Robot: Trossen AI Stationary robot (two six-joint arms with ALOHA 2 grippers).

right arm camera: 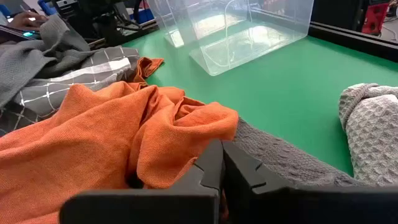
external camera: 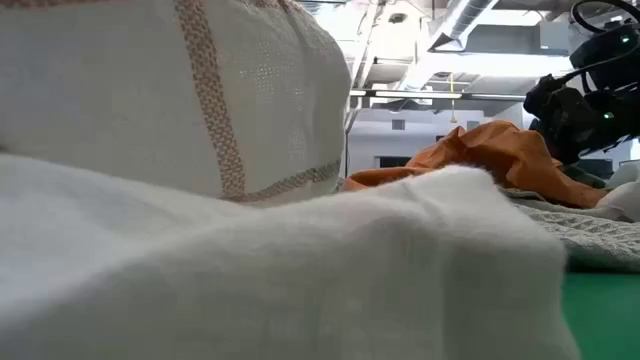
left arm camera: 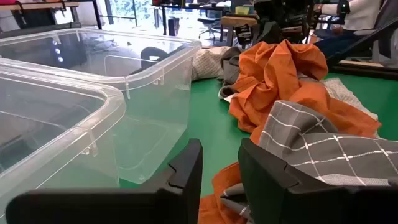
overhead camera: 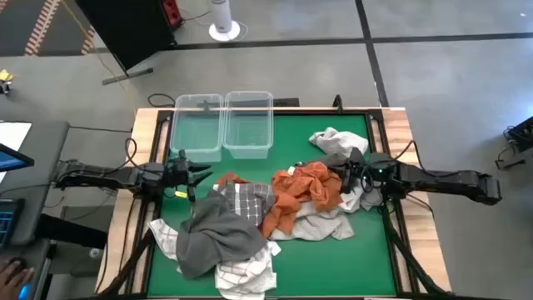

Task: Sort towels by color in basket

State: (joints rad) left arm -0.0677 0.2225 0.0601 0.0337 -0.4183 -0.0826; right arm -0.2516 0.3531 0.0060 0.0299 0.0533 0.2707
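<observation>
The towels lay heaped across the middle and near side of the green table. The orange towel sat at the centre, directly in front of the right gripper, whose fingers were pressed together at the towel's edge; whether any cloth was caught between them could not be told. A light grey towel lay just beyond that gripper, toward the far side.

The left gripper hovered at the left of the pile, its fingers partly apart and empty. The grey towel with white grid lay just beside it, the dark grey towel nearer the front edge. Two clear plastic bins stood side by side at the far side, close to the left gripper.
</observation>
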